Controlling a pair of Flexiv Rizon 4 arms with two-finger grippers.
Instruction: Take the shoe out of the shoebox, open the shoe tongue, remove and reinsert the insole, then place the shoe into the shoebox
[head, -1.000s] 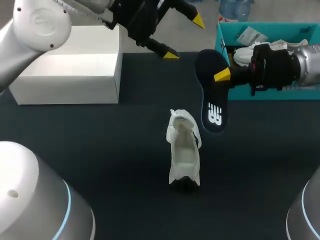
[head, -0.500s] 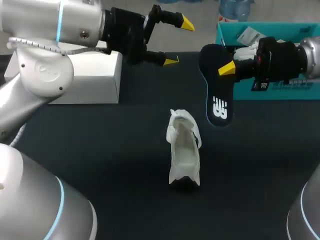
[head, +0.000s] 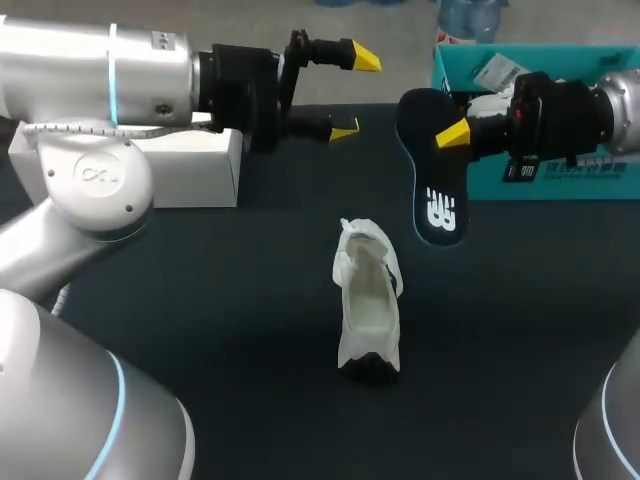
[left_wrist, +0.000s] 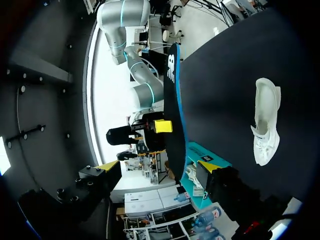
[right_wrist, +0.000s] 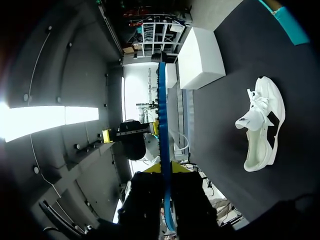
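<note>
Head view is showing my right hand (head: 447, 136) gripping the dark insole (head: 432, 175) near one end, so that it is hanging in the air above the surface (head: 200, 330), just beside the teal shoebox (head: 560, 188). The white shoe (head: 367, 305) is lying on the surface nearer to me, apart from the insole, with its opening facing up and nothing touching it. My left hand (head: 352, 93) is hovering open and empty over the far side, by the white box (head: 190, 180). The right wrist view is showing the insole (right_wrist: 163, 150) clamped edge-on in that hand, with the shoe (right_wrist: 262, 127) off to one side.

I am judging that the insole is out and reinsertion is the step in hand. Next I am needing to bring my open left hand to the insole and take hold of it. One hand will probably be needed to steady the shoe and hold the tongue back.
</note>
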